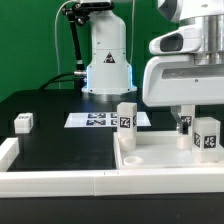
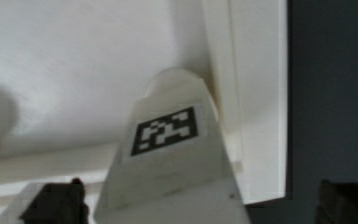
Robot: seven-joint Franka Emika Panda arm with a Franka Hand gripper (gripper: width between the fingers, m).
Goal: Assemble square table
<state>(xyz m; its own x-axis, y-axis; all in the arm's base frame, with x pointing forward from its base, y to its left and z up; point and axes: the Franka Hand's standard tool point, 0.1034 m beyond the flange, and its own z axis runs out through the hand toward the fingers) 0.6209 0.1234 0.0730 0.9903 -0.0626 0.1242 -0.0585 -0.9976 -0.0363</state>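
The hand point(image 1: 183, 122) hangs low over the slab point(image 1: 160, 156) at the exterior view's right, its fingers spread wide and closed on nothing. In the wrist view both fingertips point(image 2: 53, 198) stand well apart, with a tagged leg point(image 2: 169, 160) rising between them and apparently touching neither; whether the tips touch the slab cannot be told. The slab lies on the black desk point(image 1: 55, 145) with its rimmed side up. Three legs stand on it in the exterior view: one point(image 1: 126, 116) at its far-left corner, one between the open fingers, another behind the left finger. A fourth leg point(image 1: 23, 122) lies alone on the desk, well apart at the left. The marker board point(image 1: 92, 120) lies flat behind the slab, and a white rail point(image 1: 60, 180) runs along the front edge.
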